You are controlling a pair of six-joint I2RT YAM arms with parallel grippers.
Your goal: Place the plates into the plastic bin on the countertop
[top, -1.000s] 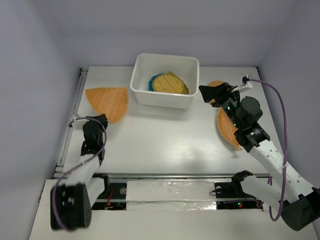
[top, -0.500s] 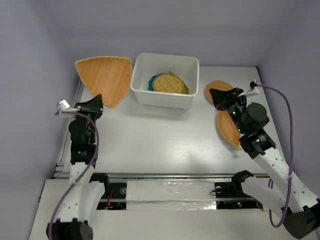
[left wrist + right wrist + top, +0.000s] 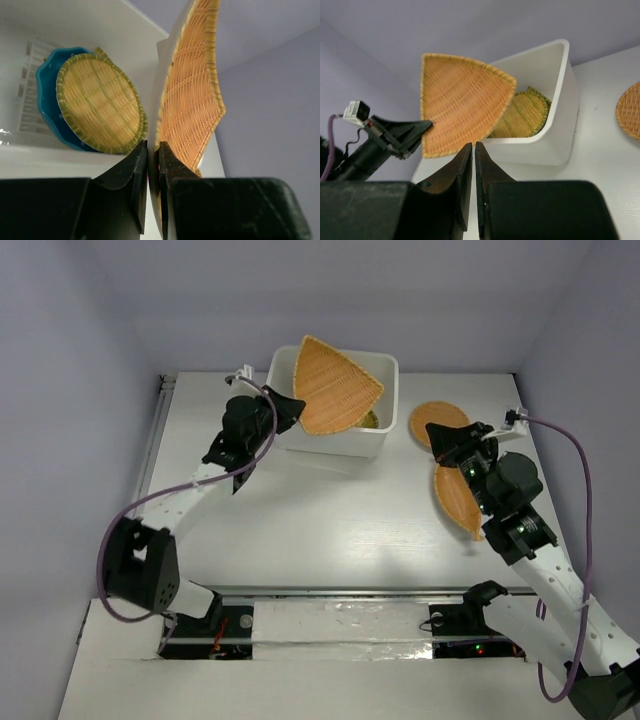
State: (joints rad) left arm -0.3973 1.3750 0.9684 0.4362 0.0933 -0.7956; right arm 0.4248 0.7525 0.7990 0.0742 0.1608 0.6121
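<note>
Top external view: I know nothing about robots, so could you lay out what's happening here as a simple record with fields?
Left gripper: shut on the fan-shaped wicker plate, holding it tilted over the white bin
Right gripper: shut, holding nothing
Inside bin: teal plate with a round wicker plate lying on it
On table: flat round plate and leaf-shaped plate, both right of the bin
</note>
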